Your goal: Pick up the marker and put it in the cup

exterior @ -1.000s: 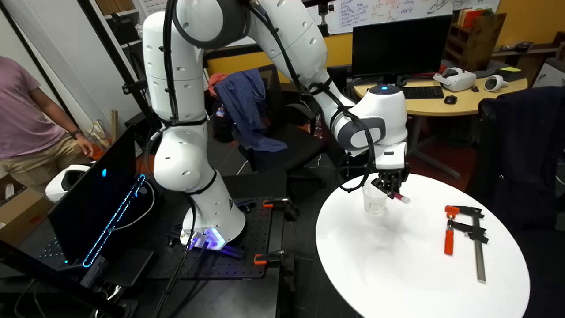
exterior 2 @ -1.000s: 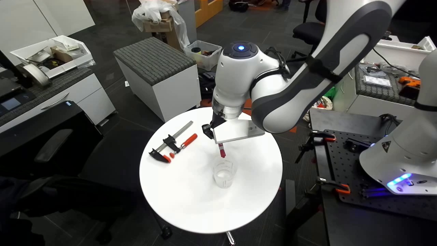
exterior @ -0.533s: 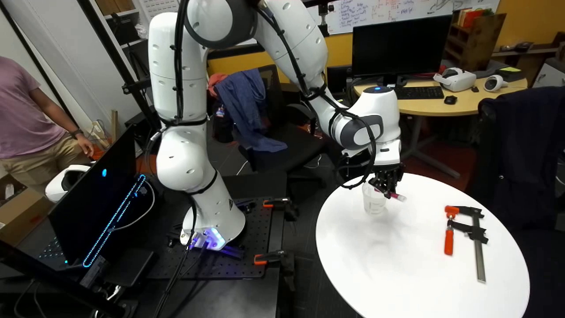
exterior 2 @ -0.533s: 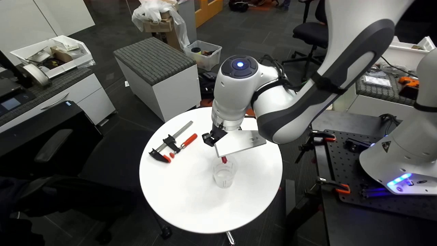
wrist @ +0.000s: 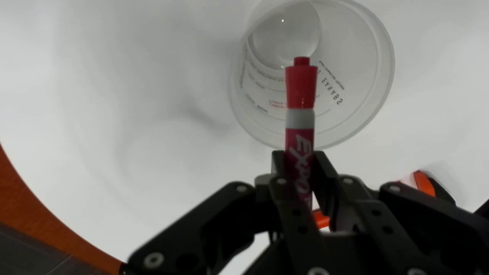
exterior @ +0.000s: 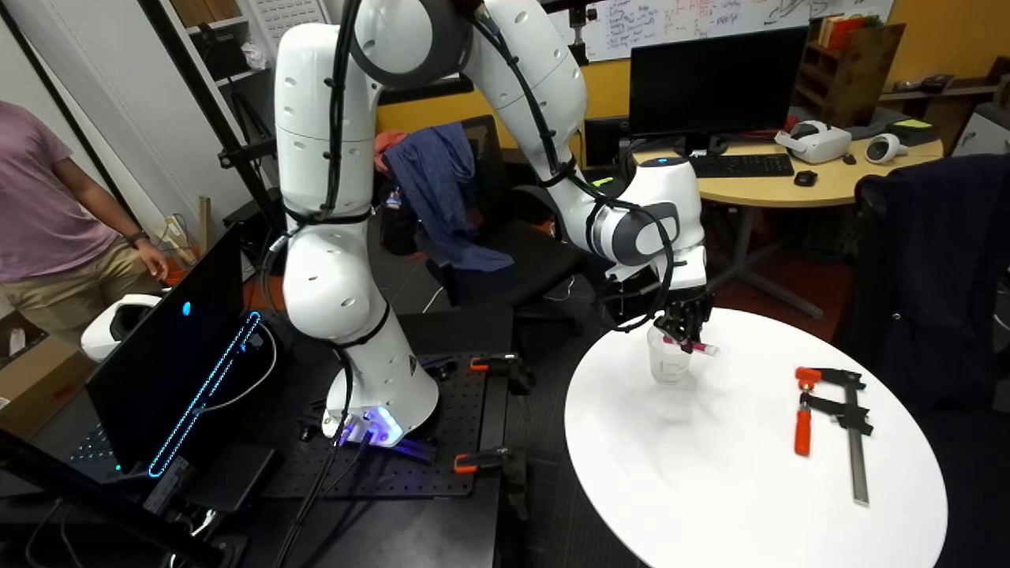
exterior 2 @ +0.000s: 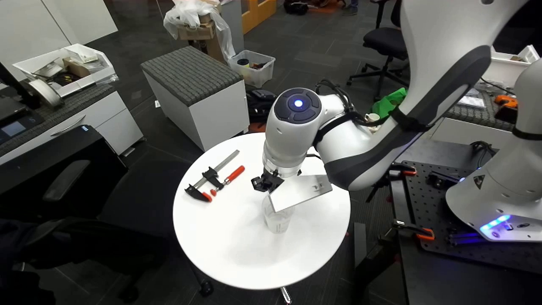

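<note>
Marker (wrist: 300, 131) nearer cup (wrist: 345, 65) rim, white tabletop (wrist: 145, 99) beside

Robotics lab, office-like: white jointed robot arm (exterior: 331, 304) on black perforated plate (exterior: 464, 410), handwriting-covered whiteboard (exterior: 659, 30), black flat monitor (exterior: 714, 91), white plastic VR headset (exterior: 822, 147), black swivel chair (exterior 2: 384, 42), cluttered white plastic bin (exterior 2: 87, 81).

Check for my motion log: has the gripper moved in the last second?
Yes: in an exterior view, the gripper shifted left, away from the bar clamp.

A clamp (exterior: 852, 416) (red-handled) lies on the table (exterior: 734, 489).
</note>
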### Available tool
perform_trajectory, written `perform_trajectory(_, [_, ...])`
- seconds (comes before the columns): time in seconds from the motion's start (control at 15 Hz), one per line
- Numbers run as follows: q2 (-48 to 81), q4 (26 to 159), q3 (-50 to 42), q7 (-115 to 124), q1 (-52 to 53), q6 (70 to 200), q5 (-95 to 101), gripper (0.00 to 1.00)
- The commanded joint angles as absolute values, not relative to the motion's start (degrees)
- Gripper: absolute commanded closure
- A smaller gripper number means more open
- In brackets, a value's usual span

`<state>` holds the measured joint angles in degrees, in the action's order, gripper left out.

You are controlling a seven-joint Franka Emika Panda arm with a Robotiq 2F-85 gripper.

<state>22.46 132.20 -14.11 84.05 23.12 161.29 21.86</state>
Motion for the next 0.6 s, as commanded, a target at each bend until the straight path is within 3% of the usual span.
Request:
perform_trajectory(0.0, [23.1, 131.3, -15.8, 88.1, 25.7, 160.7, 25.6, 0.95])
perform_trajectory(0.53, [23.0, 131.8, -18.3, 94.2, 29.1, 161.2, 33.3, 0.95])
